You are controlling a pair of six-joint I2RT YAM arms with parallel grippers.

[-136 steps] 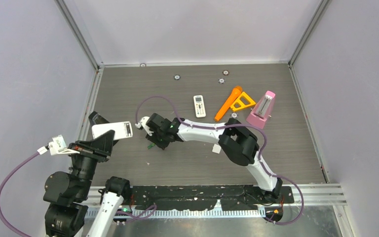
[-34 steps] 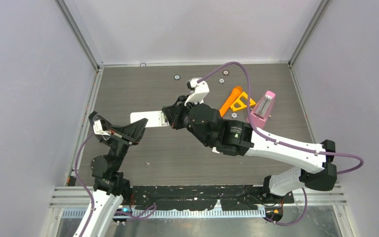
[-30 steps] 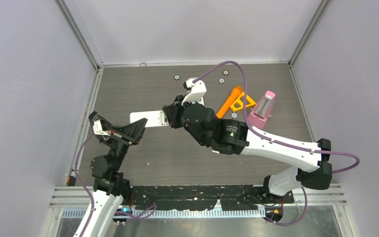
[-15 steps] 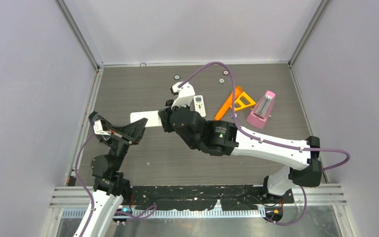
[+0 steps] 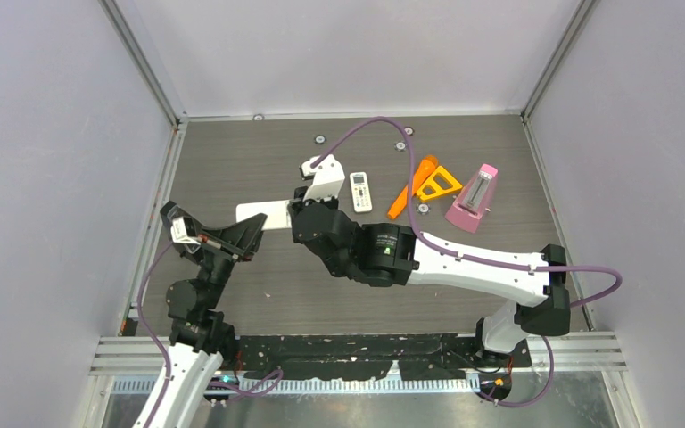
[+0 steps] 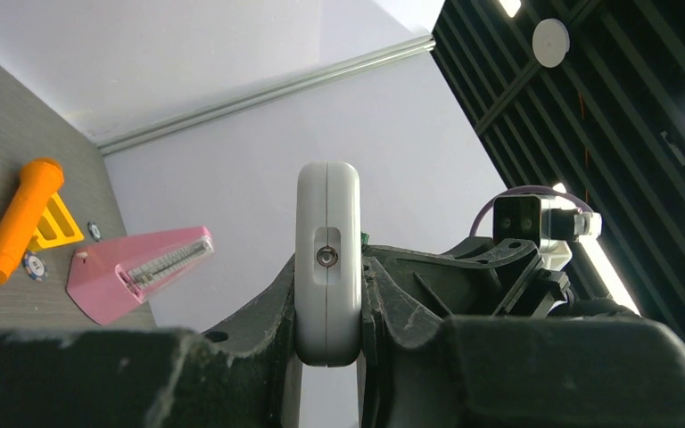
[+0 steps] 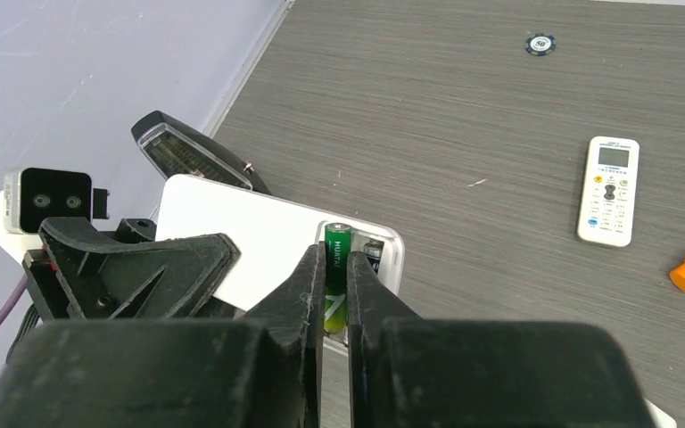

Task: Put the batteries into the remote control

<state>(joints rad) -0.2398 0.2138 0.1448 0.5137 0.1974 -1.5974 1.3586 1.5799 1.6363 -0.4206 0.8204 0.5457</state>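
My left gripper (image 5: 243, 234) is shut on a white remote control (image 5: 263, 215) and holds it level above the table, its narrow end seen edge-on (image 6: 327, 259) between the jaws. The remote's battery bay faces up at its right end. My right gripper (image 7: 336, 267) is shut on a green battery (image 7: 336, 242), which stands over that bay. A dark battery (image 7: 372, 254) lies in the slot beside it. In the top view the right gripper (image 5: 296, 217) meets the remote's right end. No other batteries show.
A small white remote (image 5: 360, 192) lies on the table behind the arms. Right of it are an orange cylinder (image 5: 410, 187), a yellow triangle (image 5: 439, 183) and a pink metronome (image 5: 471, 199). Poker chips (image 7: 540, 42) dot the back. Walls close in on three sides.
Over the last second my right wrist has swung left at the remote's right end, uncovering the small remote behind. The left arm and its remote have stayed put.
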